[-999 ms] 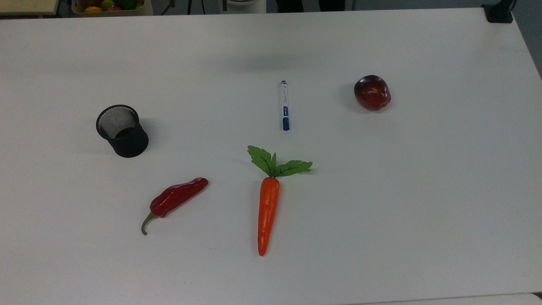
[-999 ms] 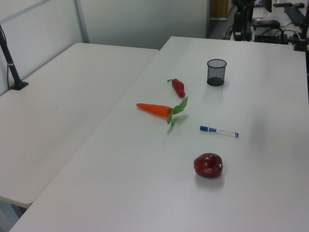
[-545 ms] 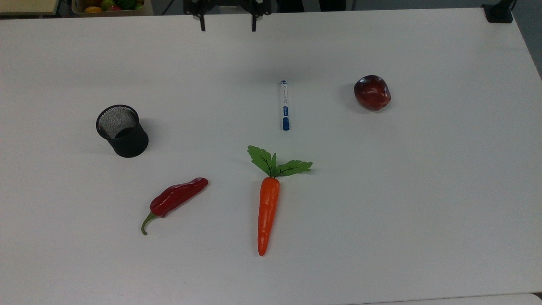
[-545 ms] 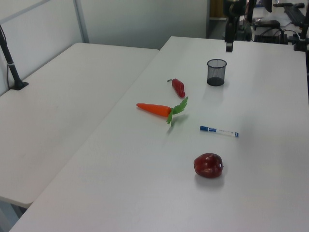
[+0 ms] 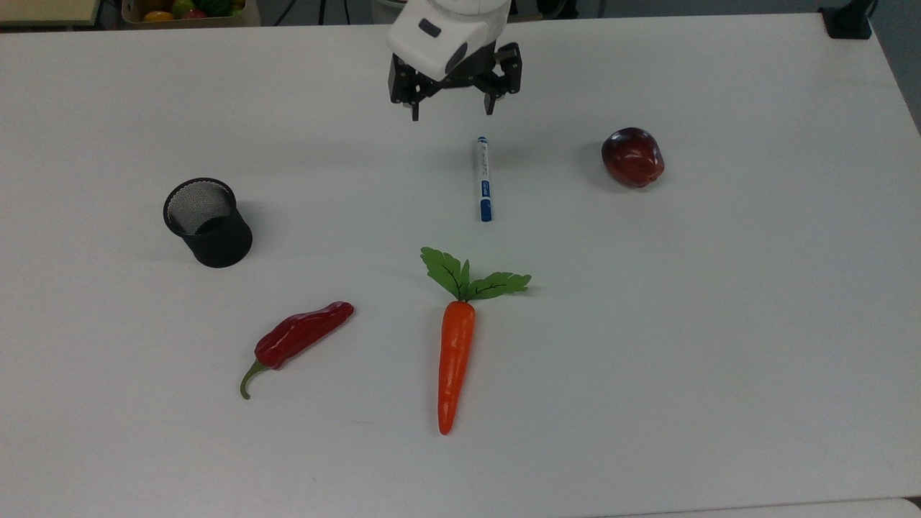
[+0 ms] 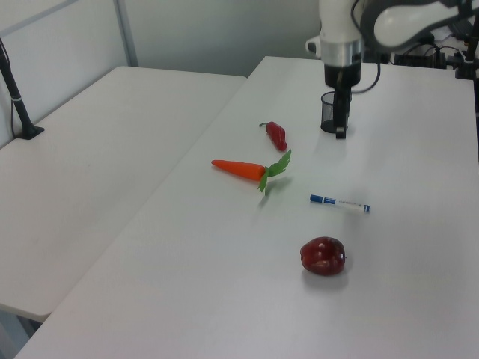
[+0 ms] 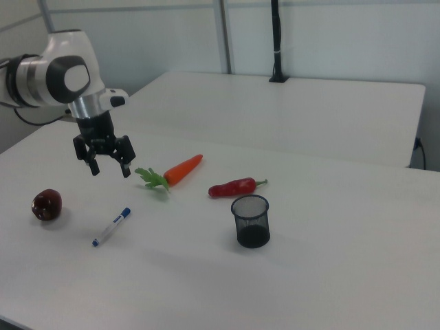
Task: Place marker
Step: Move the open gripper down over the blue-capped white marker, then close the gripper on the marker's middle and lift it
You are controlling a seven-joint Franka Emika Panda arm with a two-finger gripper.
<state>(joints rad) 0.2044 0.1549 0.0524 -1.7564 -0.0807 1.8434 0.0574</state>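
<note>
In the top view your gripper hung above the table near its far edge, fingers pointing down and spread wide with nothing between them. The marker lay flat just below it in the picture, its small blue end toward the gripper and its cap toward the carrot. The apple sat well off to the top view's right, the cup to the top view's left, the pepper beside the carrot.

In the left view your arm came in from the upper right and dropped straight down, the gripper in front of the cup. The marker lay nearer the camera, apart from it, between the carrot and the apple.

In the right view your arm reached in from the left view's opposite side, wrist vertical, the gripper open and empty above the table. The marker lay below it in the picture, untouched, with the apple to the right view's left.
</note>
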